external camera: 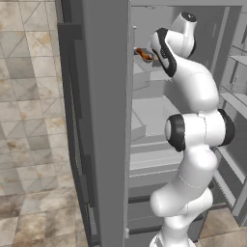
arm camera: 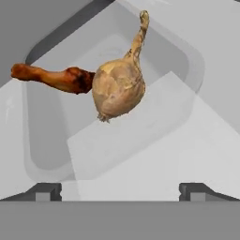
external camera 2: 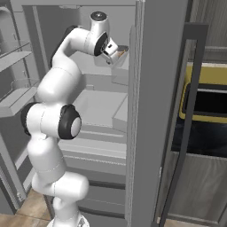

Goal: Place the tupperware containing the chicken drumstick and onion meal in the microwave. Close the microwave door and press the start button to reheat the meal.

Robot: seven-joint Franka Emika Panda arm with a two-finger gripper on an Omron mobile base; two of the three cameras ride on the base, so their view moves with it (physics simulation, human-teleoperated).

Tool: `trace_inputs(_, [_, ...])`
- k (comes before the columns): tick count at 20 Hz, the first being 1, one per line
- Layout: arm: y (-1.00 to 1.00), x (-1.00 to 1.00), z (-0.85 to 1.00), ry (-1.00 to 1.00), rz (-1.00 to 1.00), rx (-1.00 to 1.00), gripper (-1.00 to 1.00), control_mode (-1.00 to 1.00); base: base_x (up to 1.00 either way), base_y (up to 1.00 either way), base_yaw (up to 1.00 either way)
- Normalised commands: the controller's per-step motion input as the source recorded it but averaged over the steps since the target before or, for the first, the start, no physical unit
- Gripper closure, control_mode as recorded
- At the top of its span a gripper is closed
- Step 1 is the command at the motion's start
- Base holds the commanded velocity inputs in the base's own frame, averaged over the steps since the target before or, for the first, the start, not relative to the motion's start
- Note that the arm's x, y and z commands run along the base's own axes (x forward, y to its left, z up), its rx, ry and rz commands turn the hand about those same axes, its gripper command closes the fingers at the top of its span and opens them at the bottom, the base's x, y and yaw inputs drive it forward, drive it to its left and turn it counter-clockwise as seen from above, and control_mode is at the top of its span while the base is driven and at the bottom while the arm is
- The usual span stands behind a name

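Note:
The tupperware [arm camera: 51,136], a shallow grey see-through container, sits on a pale fridge shelf close in front of my hand. Inside it lie the chicken drumstick [arm camera: 51,77], orange-brown, and the round golden onion [arm camera: 117,89] with its stalk pointing away. My gripper [arm camera: 120,191] is open, with its fingertips set wide apart just short of the container's near rim and nothing between them. From the right base view the gripper [external camera 2: 116,55] reaches into the upper fridge shelf. The orange food [external camera: 143,54] peeks out beside the wrist. The microwave and its door are in view at the right edge.
The arm stands inside an open fridge with several pale shelves [external camera 2: 99,106] and drawers below. A tall grey panel [external camera: 106,120] runs close beside the arm. Door racks [external camera 2: 15,57] stand on the other side. A yellow-framed appliance with a dark window [external camera 2: 206,99] is further right.

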Motion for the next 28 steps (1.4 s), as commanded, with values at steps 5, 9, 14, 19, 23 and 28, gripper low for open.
trace_inputs(5, [0.00, 0.38, 0.00, 0.00, 0.00, 0.00, -1.00, -1.00, 0.00, 0.00, 0.00])
trace_inputs(9, [0.00, 0.32, 0.00, 0.00, 0.00, 0.00, -1.00, -1.00, 0.00, 0.00, 0.00])
trace_inputs(14, [0.00, 0.30, -0.04, 0.00, -0.01, 0.00, -1.00, -1.00, 0.00, 0.00, 0.00])
trace_inputs(19, [0.00, 0.28, -0.21, 0.01, -0.03, 0.00, -1.00, -1.00, 0.00, 0.00, 0.00])
trace_inputs(23, [0.00, 0.20, -0.35, 0.03, -0.04, 0.00, -1.00, -1.00, 0.00, 0.00, 0.00])
trace_inputs(28, [0.03, 0.13, -0.51, 0.05, -0.09, -0.02, -1.00, -1.00, 0.00, 0.00, 0.00])
